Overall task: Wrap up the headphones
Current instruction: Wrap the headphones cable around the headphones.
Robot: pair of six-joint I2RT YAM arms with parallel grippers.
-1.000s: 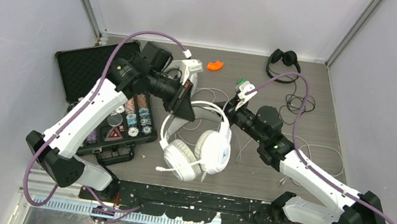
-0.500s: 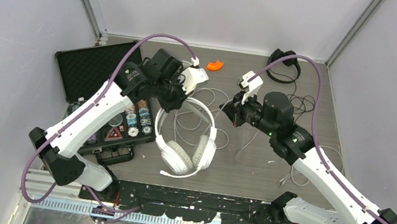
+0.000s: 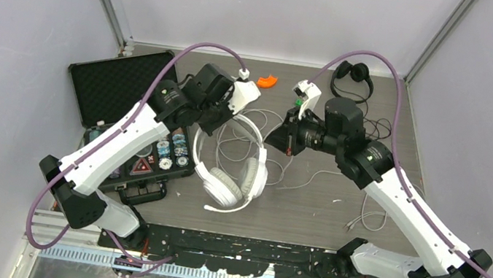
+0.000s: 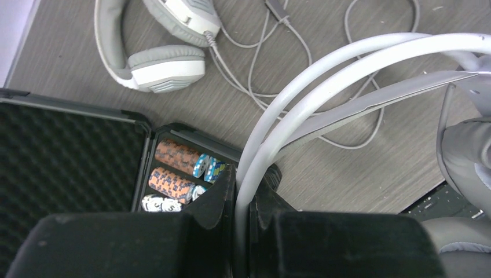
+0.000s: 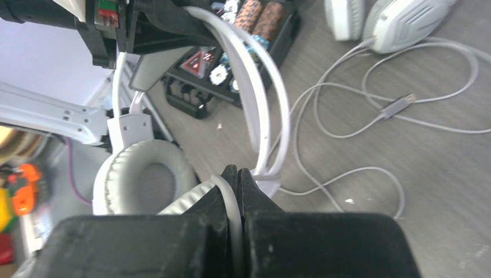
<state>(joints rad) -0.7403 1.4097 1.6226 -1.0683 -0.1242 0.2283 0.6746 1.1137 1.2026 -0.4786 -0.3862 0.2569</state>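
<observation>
My left gripper is shut on the headband of the white headphones, which hang from it over the table. Just right of the band, my right gripper is shut on their white cable, close to an ear cup. A pale grey headset lies on the table with its cable looped beside it. The small black headphones lie at the far right, their black cable trailing toward me.
An open black case with poker chips sits at the left, under my left arm. A small orange piece lies at the back. Loose white cable runs across the right side. Grey walls enclose three sides.
The white headphones have turned in my left gripper's hold, and their cups now show side-on and smaller. My right arm has lifted and turned at the wrist, still pinching the cable.
</observation>
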